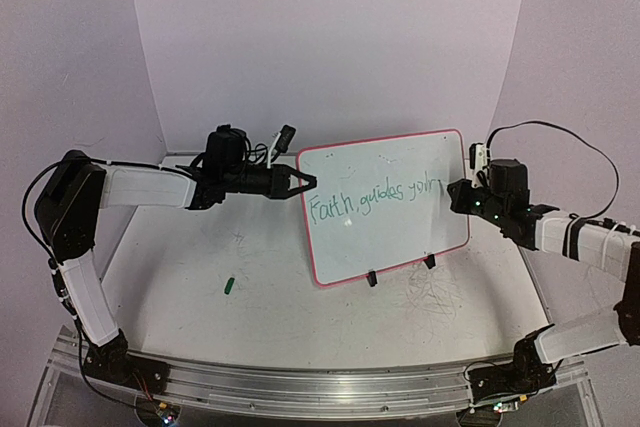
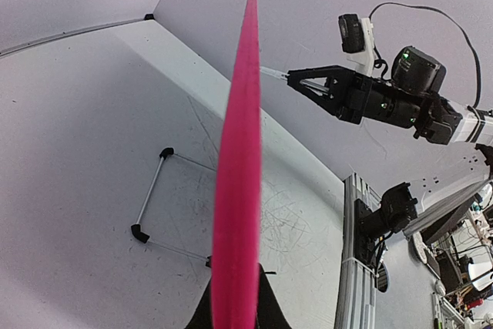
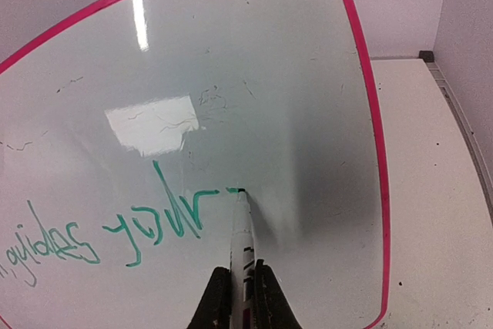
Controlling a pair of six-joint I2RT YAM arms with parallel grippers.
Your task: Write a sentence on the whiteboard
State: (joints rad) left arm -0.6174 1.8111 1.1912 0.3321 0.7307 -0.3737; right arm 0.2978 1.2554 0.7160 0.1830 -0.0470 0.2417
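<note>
The right gripper (image 3: 240, 279), pinched on a marker (image 3: 242, 225) whose tip touches the whiteboard (image 3: 293, 75) just past "your" in the sentence (image 3: 154, 229), should press lightly and evenly while the left gripper (image 1: 297, 184) clamps the board's edge, standing it upright on the table (image 1: 200, 267).

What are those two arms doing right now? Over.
Left gripper shut on whiteboard edge. Right gripper shut on marker, tip on the board. Sentence so far: Faith guides your. Small green piece on table, out of the way.

whiteboard (image 1: 390, 237) upright on table (image 1: 200, 267) | small item (image 1: 229, 285) front-left of it | marker (image 3: 243, 225) tip touching whiteboard's right part
</note>
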